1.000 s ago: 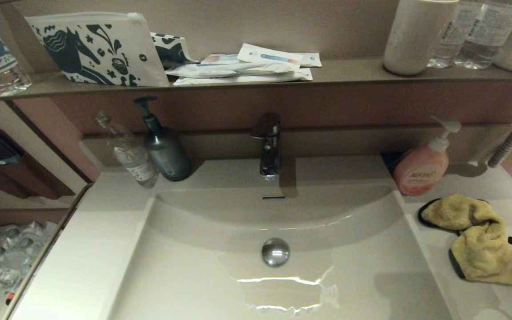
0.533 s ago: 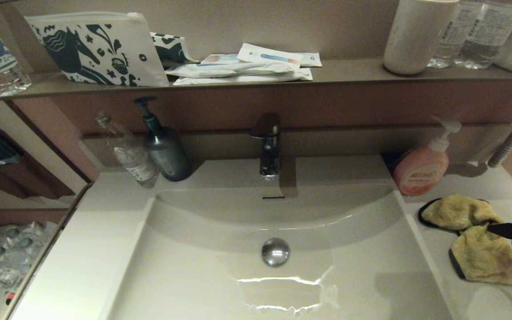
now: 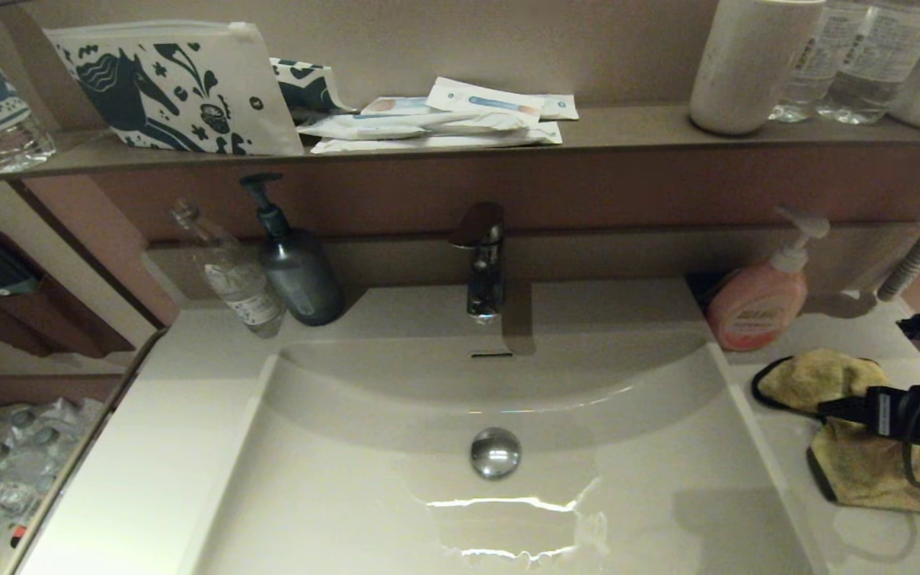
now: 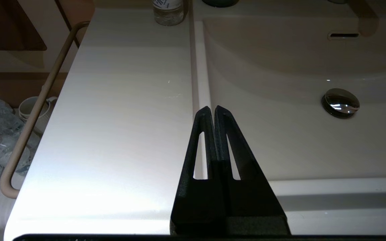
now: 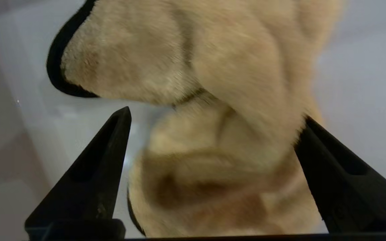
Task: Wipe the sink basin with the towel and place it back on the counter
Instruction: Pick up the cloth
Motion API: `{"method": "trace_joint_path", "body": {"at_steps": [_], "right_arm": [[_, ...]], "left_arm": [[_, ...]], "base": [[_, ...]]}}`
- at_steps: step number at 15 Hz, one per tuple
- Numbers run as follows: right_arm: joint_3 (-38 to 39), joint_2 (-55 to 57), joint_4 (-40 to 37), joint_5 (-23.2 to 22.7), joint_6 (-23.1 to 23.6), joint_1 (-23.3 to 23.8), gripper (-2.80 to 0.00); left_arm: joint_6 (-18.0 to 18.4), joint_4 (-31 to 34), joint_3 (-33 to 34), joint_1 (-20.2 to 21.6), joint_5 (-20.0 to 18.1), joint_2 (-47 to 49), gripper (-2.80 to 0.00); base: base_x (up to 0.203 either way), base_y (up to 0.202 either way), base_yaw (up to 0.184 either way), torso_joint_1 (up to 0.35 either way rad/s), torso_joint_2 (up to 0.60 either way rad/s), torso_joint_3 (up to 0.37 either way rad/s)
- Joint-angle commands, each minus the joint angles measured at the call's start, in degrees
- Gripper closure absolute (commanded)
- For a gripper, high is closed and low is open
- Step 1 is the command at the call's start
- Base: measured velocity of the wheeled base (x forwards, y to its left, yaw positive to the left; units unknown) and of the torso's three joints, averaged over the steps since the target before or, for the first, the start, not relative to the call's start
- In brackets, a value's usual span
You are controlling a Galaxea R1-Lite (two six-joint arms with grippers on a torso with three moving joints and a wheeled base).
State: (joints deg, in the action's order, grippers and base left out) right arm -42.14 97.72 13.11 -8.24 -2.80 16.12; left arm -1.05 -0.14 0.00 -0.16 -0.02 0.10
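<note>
The mustard-yellow towel (image 3: pixel 815 375) lies crumpled on the off-white counter (image 3: pixel 771 435) to the right of the sink basin (image 3: pixel 396 495). My right gripper (image 3: pixel 835 408) reaches in from the right, low over the towel's middle. In the right wrist view the towel (image 5: pixel 213 60) fills the space between the spread black fingers (image 5: pixel 106 160) of this gripper (image 5: pixel 216 113), which is open. My left gripper (image 4: pixel 212 108) is shut and empty, above the seam between the left counter (image 4: pixel 119 117) and the basin (image 4: pixel 297 144). It is out of the head view.
A pink soap bottle (image 3: pixel 757 303) stands just behind the towel. The tap (image 3: pixel 482 263) and chrome drain plug (image 3: pixel 495 452) mark the basin's middle. A dark pump bottle (image 3: pixel 294 271) and clear bottle (image 3: pixel 232 275) stand at back left. A grey hose (image 3: pixel 919 251) hangs at the right.
My right gripper has come in from the right edge and moved left over the towel. The towel and the left arm have stayed where they were.
</note>
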Motion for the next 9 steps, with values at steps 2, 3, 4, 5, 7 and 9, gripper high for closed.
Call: {"method": "trace_joint_path", "body": {"at_steps": [2,3,4,5,7,9], "right_arm": [[-0.3,3.2,4.4,0.2,-1.0,-1.7,0.00],[-0.3,3.2,4.8,0.2,-1.2,-1.8,0.00],[-0.3,2.9,4.8,0.2,-1.2,-1.8,0.00],[-0.3,2.2,4.8,0.2,-1.2,-1.8,0.00],[-0.1,-0.2,4.4,0.2,-1.2,-1.7,0.00],[0.1,-4.4,2.7,0.3,-1.2,-1.7,0.00]], "left_arm": [[-0.1,0.0,0.0,0.0,0.0,0.1,0.00],[0.0,0.0,0.0,0.0,0.0,0.1,0.00],[0.0,0.0,0.0,0.0,0.0,0.1,0.00],[-0.1,0.0,0.0,0.0,0.0,0.1,0.00],[0.0,0.0,0.0,0.1,0.0,0.1,0.00],[-0.1,0.0,0.0,0.0,0.0,0.1,0.00]], "base": [[0.000,0.000,0.000,0.000,0.00,0.000],[0.000,0.000,0.000,0.000,0.00,0.000],[0.000,0.000,0.000,0.000,0.00,0.000],[0.000,0.000,0.000,0.000,0.00,0.000],[0.000,0.000,0.000,0.000,0.00,0.000],[0.000,0.000,0.000,0.000,0.00,0.000]]}}
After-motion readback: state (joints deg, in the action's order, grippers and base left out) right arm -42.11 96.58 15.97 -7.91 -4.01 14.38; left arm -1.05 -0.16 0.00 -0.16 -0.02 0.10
